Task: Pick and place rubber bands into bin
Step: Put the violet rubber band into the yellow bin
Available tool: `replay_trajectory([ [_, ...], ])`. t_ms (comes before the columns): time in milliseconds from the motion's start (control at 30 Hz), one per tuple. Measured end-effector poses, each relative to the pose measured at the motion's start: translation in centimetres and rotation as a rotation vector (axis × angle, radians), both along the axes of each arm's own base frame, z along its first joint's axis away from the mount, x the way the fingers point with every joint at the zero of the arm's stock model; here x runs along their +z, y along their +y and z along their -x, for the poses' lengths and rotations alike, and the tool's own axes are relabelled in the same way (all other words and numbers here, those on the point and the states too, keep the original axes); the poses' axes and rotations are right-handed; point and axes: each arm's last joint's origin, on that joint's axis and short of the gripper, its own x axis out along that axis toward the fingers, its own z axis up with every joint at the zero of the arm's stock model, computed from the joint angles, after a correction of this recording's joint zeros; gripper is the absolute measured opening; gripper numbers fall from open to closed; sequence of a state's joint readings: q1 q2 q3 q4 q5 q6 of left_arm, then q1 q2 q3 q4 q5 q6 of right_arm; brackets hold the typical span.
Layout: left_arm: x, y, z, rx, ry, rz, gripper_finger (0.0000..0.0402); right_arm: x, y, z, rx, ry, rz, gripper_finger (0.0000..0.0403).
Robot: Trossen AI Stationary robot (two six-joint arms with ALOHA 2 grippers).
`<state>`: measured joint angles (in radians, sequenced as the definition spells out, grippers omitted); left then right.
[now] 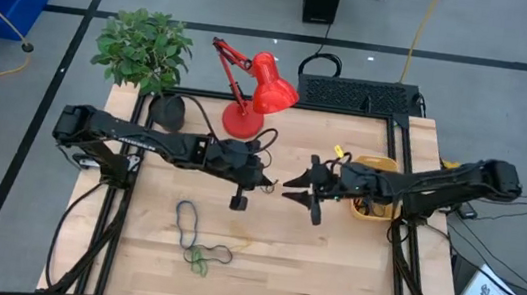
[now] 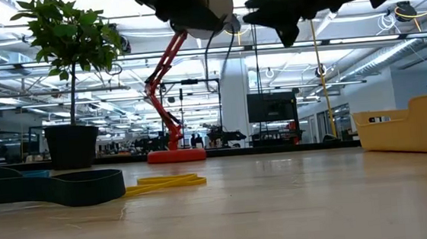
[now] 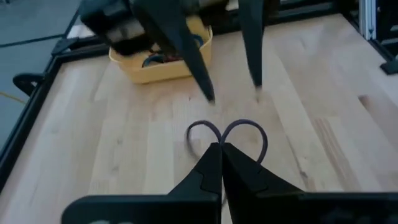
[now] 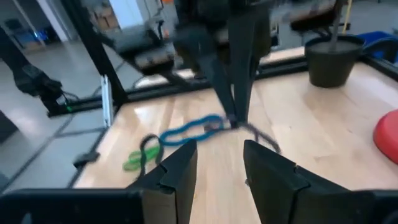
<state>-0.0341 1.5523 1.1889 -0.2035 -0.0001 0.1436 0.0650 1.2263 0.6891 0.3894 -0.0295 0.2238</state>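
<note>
My left gripper (image 1: 272,182) is above the middle of the table, shut on a dark rubber band (image 3: 254,129). My right gripper (image 1: 290,190) is open and empty and faces it, a short way toward the table's right edge. Its two spread fingers show in the left wrist view (image 3: 205,87). The yellow bin (image 1: 379,170) stands at the table's right, partly under the right arm, with bands inside. A dark blue band (image 1: 185,221) and a green band (image 1: 200,257) lie on the table near the front left. My left gripper pinches the dark band's middle (image 3: 216,135) between its two shut fingertips, so a loop bulges out on each side of them. In the right wrist view the band (image 4: 258,135) hangs slack below the fingertips (image 4: 234,106), clear of the table.
A red desk lamp (image 1: 250,91) and a black plant pot (image 1: 167,111) with a green plant stand at the far edge. Black frame rails run along the table's sides. Mostly bare wood lies between the grippers and the near edge.
</note>
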Motion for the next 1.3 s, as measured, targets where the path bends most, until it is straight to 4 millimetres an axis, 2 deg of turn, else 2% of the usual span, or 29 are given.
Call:
replay_trajectory([
  [133,0.1,-0.1,-0.1,-0.005,-0.016,0.006,0.0003,-0.9,0.1,-0.9,0.011,0.0,0.058,0.0125],
  [433,0.2,-0.1,-0.1,-0.011,-0.025,0.035,0.0005,-2.3,0.1,-2.3,-0.016,-0.022,0.063,0.0122],
  [767,0.2,-0.1,-0.1,0.005,-0.022,0.02,0.0009,-2.6,0.1,-2.3,-0.012,0.004,0.058,0.0083],
  [1100,0.5,-0.1,-0.3,0.006,-0.062,0.015,0.0012,-3.4,0.3,-2.0,-0.016,0.094,0.023,0.0079],
  [1300,0.9,-0.5,-0.5,-0.007,-0.108,0.018,0.0005,-3.0,0.3,-2.2,-0.021,0.055,0.019,0.0079],
])
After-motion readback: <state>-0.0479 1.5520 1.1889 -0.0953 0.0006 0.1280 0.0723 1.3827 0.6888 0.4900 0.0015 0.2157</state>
